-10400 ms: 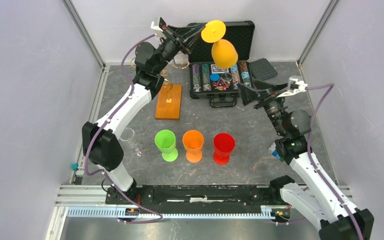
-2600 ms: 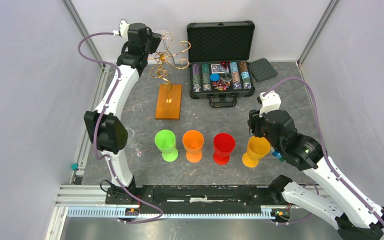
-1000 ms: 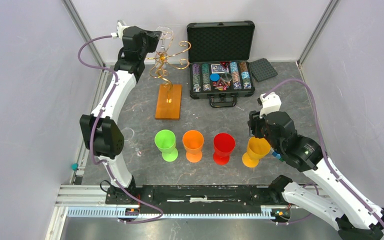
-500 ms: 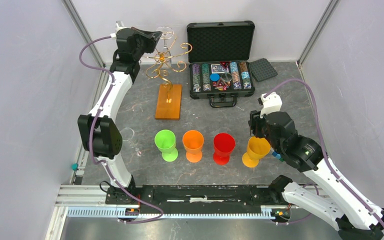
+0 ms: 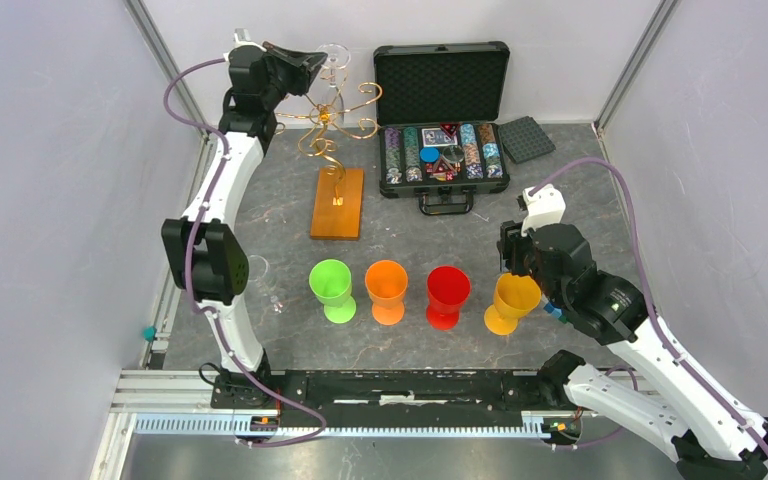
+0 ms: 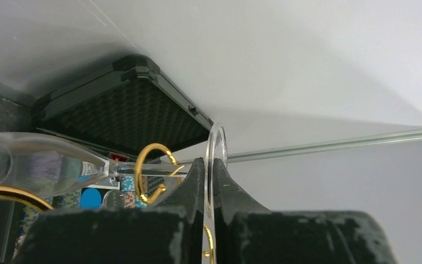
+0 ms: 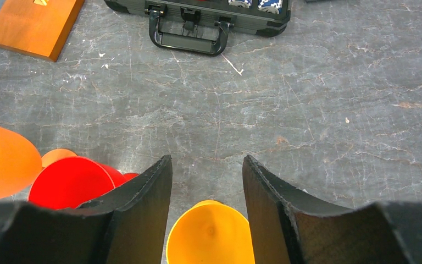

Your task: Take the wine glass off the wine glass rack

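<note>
The wine glass rack (image 5: 328, 120) is a golden wire tree on an orange wooden base (image 5: 338, 202) at the back left. A clear wine glass (image 5: 335, 52) hangs at its top. My left gripper (image 5: 312, 63) is shut on the round foot of this wine glass (image 6: 217, 144). The stem runs through a golden wire curl (image 6: 144, 175) and the bowl (image 6: 33, 165) lies to the left. The left gripper (image 6: 209, 163) pinches the foot edge-on. My right gripper (image 7: 206, 160) stands open over a yellow glass (image 7: 211, 234), not touching it. The same right gripper (image 5: 510, 268) is at the front right.
Green (image 5: 331, 283), orange (image 5: 387, 283), red (image 5: 448, 287) and yellow (image 5: 513, 298) plastic glasses stand in a row at the front. An open black chip case (image 5: 443, 110) sits at the back. A clear glass (image 5: 257, 268) stands by the left arm. A black pad (image 5: 527, 137) is beside the case.
My left gripper has moved down and to the left and now has the clear glass's foot in it, and the rack's wire arms have swayed a little. The right arm has moved down.
</note>
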`<state>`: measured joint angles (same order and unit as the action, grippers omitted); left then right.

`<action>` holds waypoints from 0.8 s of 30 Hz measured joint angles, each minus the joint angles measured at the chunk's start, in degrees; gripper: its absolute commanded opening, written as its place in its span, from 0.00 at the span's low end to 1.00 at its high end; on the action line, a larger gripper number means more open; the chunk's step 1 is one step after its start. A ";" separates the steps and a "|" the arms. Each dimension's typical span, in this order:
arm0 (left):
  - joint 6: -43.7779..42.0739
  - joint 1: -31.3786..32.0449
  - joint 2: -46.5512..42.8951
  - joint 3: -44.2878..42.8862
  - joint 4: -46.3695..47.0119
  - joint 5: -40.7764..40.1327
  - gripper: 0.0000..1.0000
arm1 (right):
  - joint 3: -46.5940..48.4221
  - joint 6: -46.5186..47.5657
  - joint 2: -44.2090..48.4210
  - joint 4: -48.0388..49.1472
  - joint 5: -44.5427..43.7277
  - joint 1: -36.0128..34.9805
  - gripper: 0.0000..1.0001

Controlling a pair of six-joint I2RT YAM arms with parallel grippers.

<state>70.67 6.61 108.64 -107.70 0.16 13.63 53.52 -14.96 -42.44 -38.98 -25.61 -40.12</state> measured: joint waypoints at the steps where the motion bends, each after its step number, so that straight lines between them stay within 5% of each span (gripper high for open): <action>1: 0.09 0.04 0.57 -0.15 -0.04 0.24 0.02 | 0.00 -0.02 0.00 0.00 0.00 0.00 0.56; 24: 0.20 0.11 2.49 -0.26 -0.48 6.43 0.02 | 0.00 0.02 -0.74 0.79 -0.42 0.00 0.56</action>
<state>70.87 6.72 111.13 -107.96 -0.32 20.05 53.52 -14.94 -43.18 -38.20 -26.02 -40.12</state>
